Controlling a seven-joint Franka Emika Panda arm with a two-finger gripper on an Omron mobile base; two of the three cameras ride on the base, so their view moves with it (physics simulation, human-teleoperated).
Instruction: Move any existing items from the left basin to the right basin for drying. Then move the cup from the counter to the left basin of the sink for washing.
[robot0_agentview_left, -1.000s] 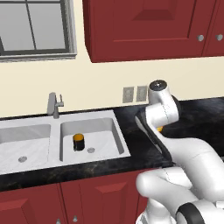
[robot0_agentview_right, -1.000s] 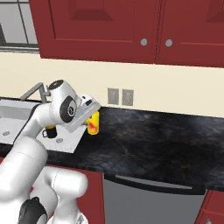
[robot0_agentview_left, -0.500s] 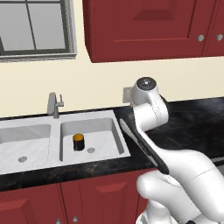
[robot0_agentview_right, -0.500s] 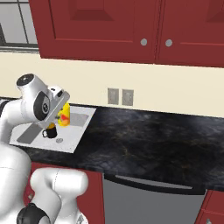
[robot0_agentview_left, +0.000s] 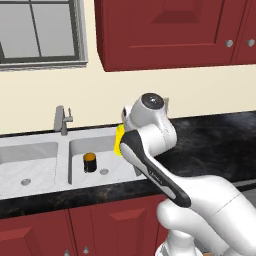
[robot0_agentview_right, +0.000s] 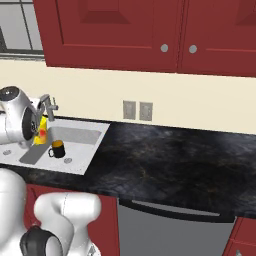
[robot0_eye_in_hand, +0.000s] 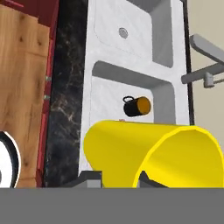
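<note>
Presently the gripper (robot0_eye_in_hand: 120, 177), at the bottom of the hand view, is pinching the yellow cup (robot0_eye_in_hand: 148, 155) by its rim, so the cup rides tilted with its mouth toward the camera. Held above the sink (robot0_agentview_left: 47, 172), at the centre of the left base view, it appears bound for washing. Beyond it, mid-frame, a black mug (robot0_eye_in_hand: 136, 106) sits in the right basin (robot0_eye_in_hand: 109, 94), apparently parked for drying. Farther up lies the left basin (robot0_eye_in_hand: 157, 39), with the faucet (robot0_eye_in_hand: 205, 59) at right.
</note>
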